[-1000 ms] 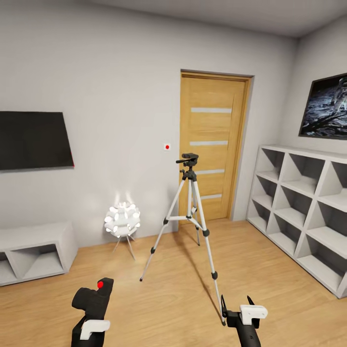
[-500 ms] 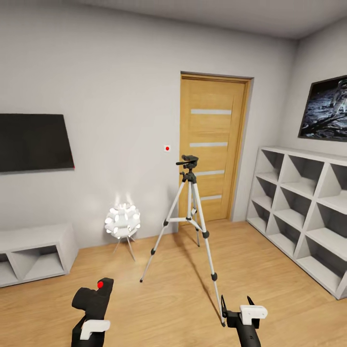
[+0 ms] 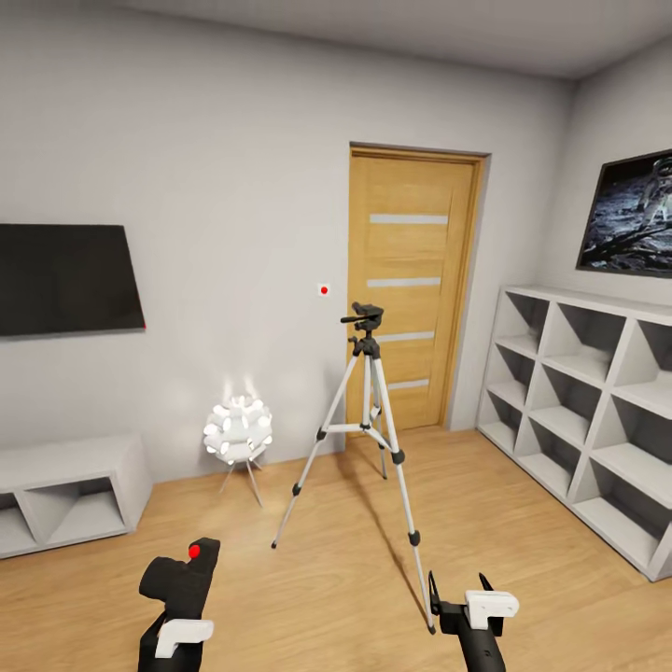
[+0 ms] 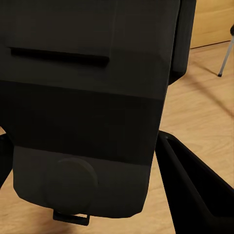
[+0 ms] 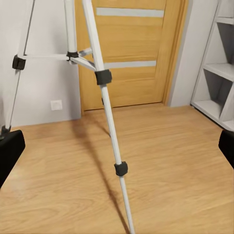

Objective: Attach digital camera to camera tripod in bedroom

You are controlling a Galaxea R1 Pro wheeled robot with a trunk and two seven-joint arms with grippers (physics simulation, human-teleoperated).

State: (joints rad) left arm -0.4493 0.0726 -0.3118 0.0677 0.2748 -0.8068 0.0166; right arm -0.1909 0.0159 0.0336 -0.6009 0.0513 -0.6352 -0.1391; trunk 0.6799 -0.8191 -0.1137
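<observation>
1. The left tool (image 3: 184, 611) is gripping the digital camera (image 3: 180, 579) low in the head view, the black body upright above the wrist and its red button facing up; in the left wrist view the camera's dark underside (image 4: 83, 107) is sitting pressed between the fingers (image 4: 195, 185).

2. The right tool (image 3: 457, 597) is hanging empty at the other side, its fingers (image 3: 432, 590) standing apart with nothing between them, and one leg of the tripod is passing just beside it.

3. The camera tripod (image 3: 366, 439) is standing on the wood floor ahead of both arms, in front of the wooden door (image 3: 411, 289), legs splayed and its long axis running straight up.

4. Its black pan head (image 3: 365, 315) is sitting well above and forward of the held camera, and off to that arm's right, so the coming move is looking like a lift up and across.

5. The right arm is standing nearer the tripod's foot (image 5: 127, 214), but the camera is riding in the left.

6. A small white floor lamp (image 3: 238, 429) is glowing to the tripod's left, apart from it.
</observation>
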